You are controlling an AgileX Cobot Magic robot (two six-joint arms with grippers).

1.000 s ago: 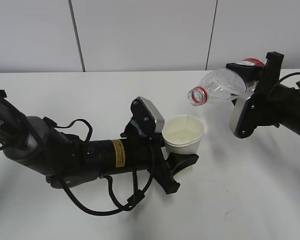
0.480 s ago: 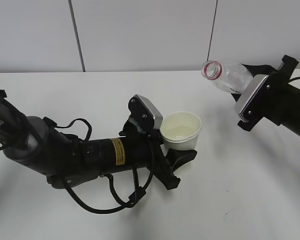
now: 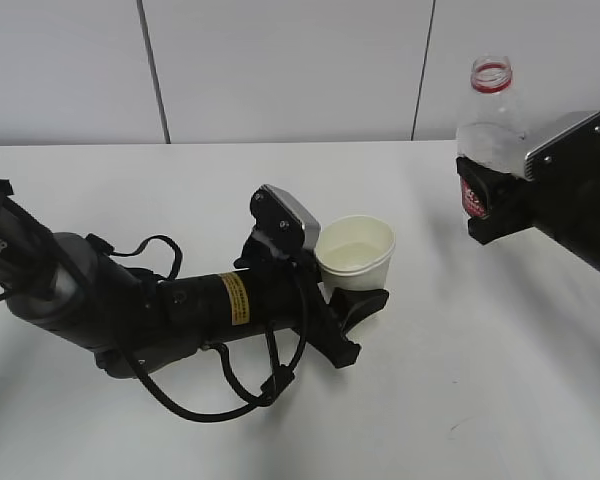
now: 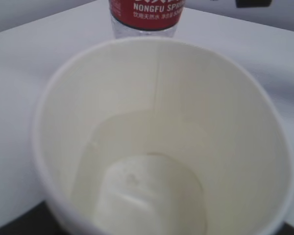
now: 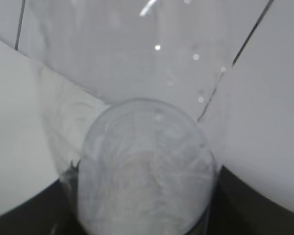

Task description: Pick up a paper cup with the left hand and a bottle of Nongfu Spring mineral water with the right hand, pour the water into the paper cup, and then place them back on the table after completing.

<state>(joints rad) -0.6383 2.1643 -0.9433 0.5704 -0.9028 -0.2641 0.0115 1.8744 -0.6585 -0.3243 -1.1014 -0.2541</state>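
Observation:
The left hand, the black arm with the yellow label, has its gripper shut on the white paper cup and holds it just above the table, a little right of the middle. The cup fills the left wrist view, with clear water low inside it. The right hand's gripper is shut on the clear Nongfu Spring bottle at the far right. The bottle stands upright, uncapped, its red neck ring on top and red label between the fingers. It fills the right wrist view.
A grey panelled wall stands behind the table's far edge. Loose black cables hang under the left arm onto the white tabletop.
The right gripper has swung the bottle from tilted mouth-down near the cup to upright and drawn it back to the right. The left gripper with the cup has shifted slightly left.

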